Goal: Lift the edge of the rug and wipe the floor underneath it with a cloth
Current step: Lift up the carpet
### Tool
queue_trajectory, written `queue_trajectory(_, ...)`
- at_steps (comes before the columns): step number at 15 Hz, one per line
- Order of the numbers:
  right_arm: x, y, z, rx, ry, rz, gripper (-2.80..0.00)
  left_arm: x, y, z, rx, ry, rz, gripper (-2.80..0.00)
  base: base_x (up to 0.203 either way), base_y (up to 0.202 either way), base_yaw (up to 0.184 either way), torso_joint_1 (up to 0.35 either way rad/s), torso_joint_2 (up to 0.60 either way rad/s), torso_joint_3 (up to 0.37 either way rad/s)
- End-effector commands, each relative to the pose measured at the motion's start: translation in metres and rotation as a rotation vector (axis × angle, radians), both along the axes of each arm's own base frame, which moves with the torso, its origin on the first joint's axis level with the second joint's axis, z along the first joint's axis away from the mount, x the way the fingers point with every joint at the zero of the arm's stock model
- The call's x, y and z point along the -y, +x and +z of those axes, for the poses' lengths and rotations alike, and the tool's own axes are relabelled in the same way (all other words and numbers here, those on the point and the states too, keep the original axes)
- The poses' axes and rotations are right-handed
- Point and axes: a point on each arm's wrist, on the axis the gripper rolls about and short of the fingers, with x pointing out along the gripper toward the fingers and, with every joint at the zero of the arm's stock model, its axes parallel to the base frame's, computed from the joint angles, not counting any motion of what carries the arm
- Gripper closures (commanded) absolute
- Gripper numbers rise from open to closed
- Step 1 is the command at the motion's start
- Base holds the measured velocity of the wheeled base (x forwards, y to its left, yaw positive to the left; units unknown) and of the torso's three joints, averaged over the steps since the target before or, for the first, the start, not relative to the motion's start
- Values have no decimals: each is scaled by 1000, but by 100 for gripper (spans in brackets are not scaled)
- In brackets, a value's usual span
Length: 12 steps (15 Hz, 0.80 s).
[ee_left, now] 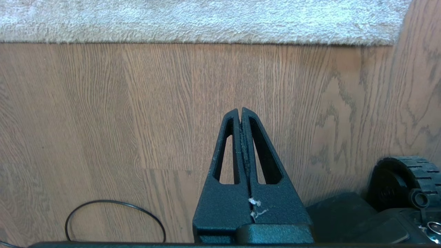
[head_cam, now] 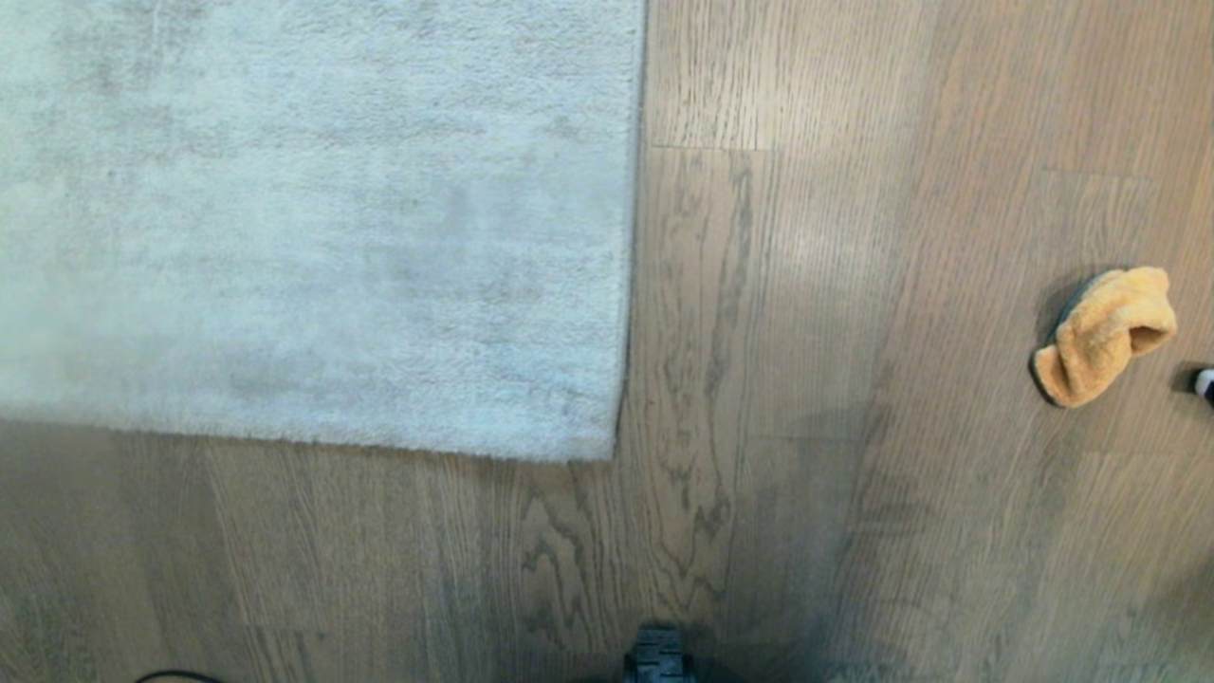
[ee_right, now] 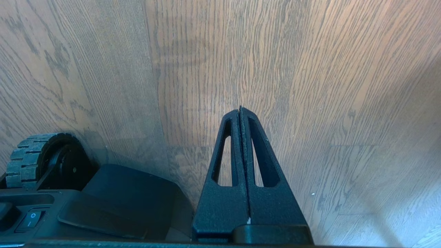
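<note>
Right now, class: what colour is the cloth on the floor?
Orange-yellow; the cloth shows best in the head view.

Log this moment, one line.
rug edge: flat | cloth: on floor, untouched | left pincer: shut, empty | right pincer: shut, empty

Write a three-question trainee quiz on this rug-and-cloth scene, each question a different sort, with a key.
1. True or false: the cloth lies on top of the rug.
2. Multiple choice: in the head view, where does the cloth lie on the floor?
A. to the robot's right of the rug, apart from it
B. tucked under the rug edge
C. held in a gripper
3. Fill in: the left gripper and the right gripper both have their fingers ____ and hold nothing.

Key
1. False: it lies on bare floor.
2. A
3. shut
</note>
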Motion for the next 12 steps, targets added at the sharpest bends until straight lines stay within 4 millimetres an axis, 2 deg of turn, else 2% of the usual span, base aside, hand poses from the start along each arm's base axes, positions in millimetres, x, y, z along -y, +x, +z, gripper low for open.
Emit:
queue_trajectory(1, 0, 0, 0, 1, 0, 1, 0, 0, 0, 0, 0, 0, 0, 0, 0, 0, 0, 0, 0, 0)
queue_trajectory(5, 0, 0, 0, 1, 0, -1, 0, 0, 0, 0, -2, 0, 0, 0, 1, -30, 2, 2, 1, 0)
queue_trajectory(12, 0, 0, 0, 1, 0, -1, 0, 0, 0, 0, 0, 0, 0, 0, 0, -177, 2, 3, 1, 2)
